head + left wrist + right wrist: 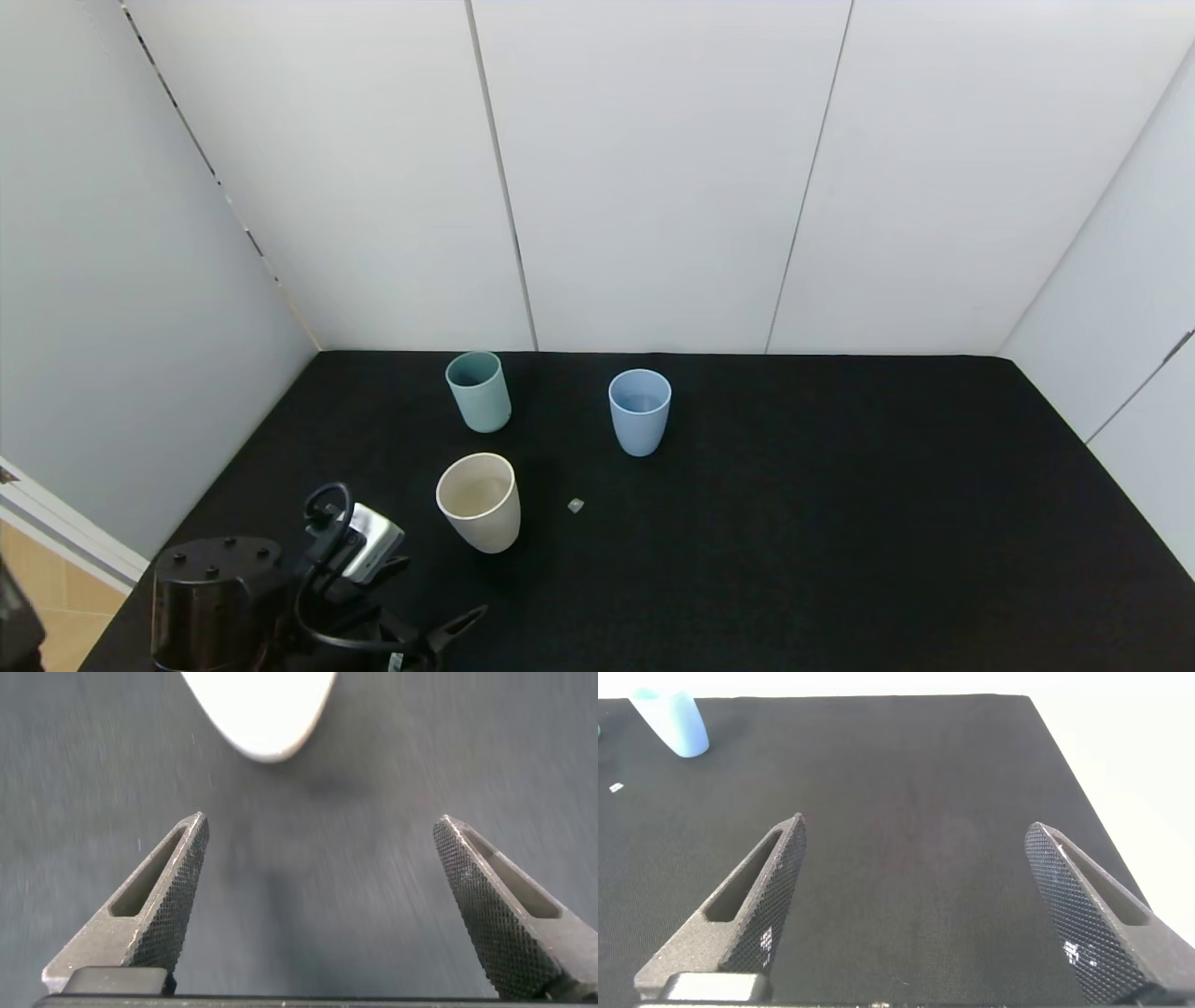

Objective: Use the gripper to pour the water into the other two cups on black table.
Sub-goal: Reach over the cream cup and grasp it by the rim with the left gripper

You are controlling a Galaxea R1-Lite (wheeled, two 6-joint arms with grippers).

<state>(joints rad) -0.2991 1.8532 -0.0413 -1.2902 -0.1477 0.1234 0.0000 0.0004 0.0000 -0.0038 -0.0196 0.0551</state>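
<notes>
Near the table's [840, 560] front-left corner, the left gripper [322, 905] stood open beside the white cup [478, 501]; a careless approach risked toppling it. The right gripper [915, 905], also open, was idle.

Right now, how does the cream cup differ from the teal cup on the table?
The cream cup is off-white and looks slightly larger; the teal cup is green-blue and smaller. The cream cup stands nearer the robot, just ahead of the open left gripper; the teal cup stands farther back, near the wall. Both are upright, handleless tumblers on the black table.

Head looks down; wrists skim black table [840, 523].
</notes>
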